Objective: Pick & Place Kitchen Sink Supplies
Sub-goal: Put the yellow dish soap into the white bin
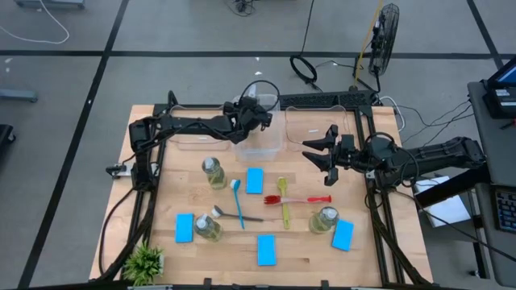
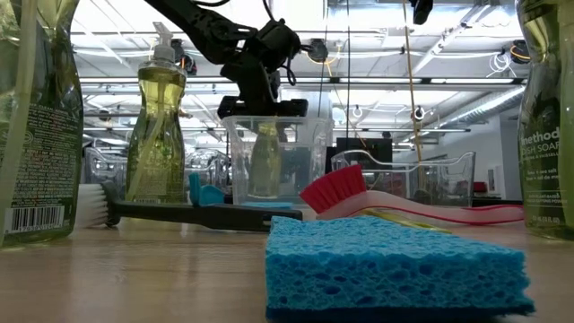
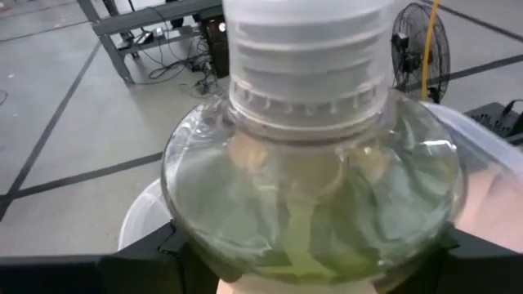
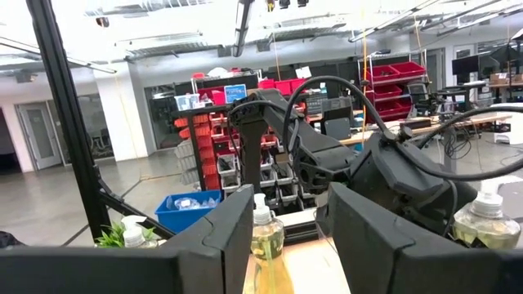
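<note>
Placing step, with inventory. The left gripper (image 1: 256, 111) is closed on the shoulders of a small clear bottle of yellow-green liquid with a white pump top (image 3: 310, 196), holding it upright inside the clear plastic centre bin (image 2: 309, 152) at the table's far edge. Whether the base already rests on the bin floor cannot be told. To finish well, lower straight down and keep the bottle vertical and clear of the bin walls. Part the fingers only when the base is seated, then lift straight up so that the pump top is not caught. The right gripper (image 1: 316, 159) hovers partly open and empty over the table's right half, in front of the right-hand bin. Keep it there, well apart from the left arm's path. Count, largest first:

- **Table:** one wooden table (image 1: 363, 266).
- **Bins:** three clear bins along the far edge, the left (image 1: 187, 138) and the right (image 1: 310, 121) flanking the centre one.
- **Bottles:** four, the held one plus three standing on the table (image 1: 214, 171) (image 1: 207, 227) (image 1: 325, 219).
- **Brushes:** four slim long-handled ones near the table's middle, blue (image 1: 239, 201), grey (image 1: 242, 217), red (image 1: 305, 199) and yellow-green (image 1: 284, 203).
- **Sponges:** four flat bright-blue rectangular ones (image 1: 255, 180) (image 1: 184, 227) (image 1: 267, 249) (image 1: 343, 234).
- **Plant:** one small green leafy plant (image 1: 145, 262) at the near left corner.
</note>
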Controlling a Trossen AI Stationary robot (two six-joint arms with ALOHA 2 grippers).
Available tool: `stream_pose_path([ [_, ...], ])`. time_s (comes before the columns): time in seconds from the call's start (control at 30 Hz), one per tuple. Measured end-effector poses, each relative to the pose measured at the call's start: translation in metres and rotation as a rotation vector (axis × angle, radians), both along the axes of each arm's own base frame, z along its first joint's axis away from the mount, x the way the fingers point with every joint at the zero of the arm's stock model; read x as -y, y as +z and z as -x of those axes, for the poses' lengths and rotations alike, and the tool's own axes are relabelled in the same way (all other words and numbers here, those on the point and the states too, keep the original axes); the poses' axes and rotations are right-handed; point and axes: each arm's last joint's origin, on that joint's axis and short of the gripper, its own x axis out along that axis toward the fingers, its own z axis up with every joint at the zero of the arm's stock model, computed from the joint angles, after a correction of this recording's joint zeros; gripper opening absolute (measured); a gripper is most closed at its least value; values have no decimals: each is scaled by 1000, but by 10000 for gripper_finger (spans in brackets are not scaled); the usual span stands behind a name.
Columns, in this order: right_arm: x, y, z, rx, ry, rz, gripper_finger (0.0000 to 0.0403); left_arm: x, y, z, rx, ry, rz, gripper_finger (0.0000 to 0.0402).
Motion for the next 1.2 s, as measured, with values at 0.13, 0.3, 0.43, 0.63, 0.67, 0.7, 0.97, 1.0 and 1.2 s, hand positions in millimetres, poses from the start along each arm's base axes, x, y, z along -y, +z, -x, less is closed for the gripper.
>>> stream_pose_path([
  [0.13,0,0,0,0,0,0,144,1,-2,1,-6,9,14,251],
  [0.3,0,0,0,0,0,0,144,1,-3,2,-24,6,24,251],
  [0.43,0,0,0,0,0,0,144,1,-3,3,-29,4,24,251],
  [0.63,0,0,0,0,2,0,144,1,-5,4,-43,5,33,251],
  [0.67,0,0,0,0,2,0,144,1,-5,4,-47,5,34,251],
  [0.7,0,0,0,0,2,1,144,1,-5,4,-49,5,35,251],
  [0.97,0,0,0,0,3,1,144,3,-6,3,-54,-5,41,252],
  [1.0,0,0,0,0,3,1,144,3,-6,3,-51,-12,46,253],
  [1.2,0,0,0,0,3,1,144,3,-5,3,-32,-13,53,279],
])
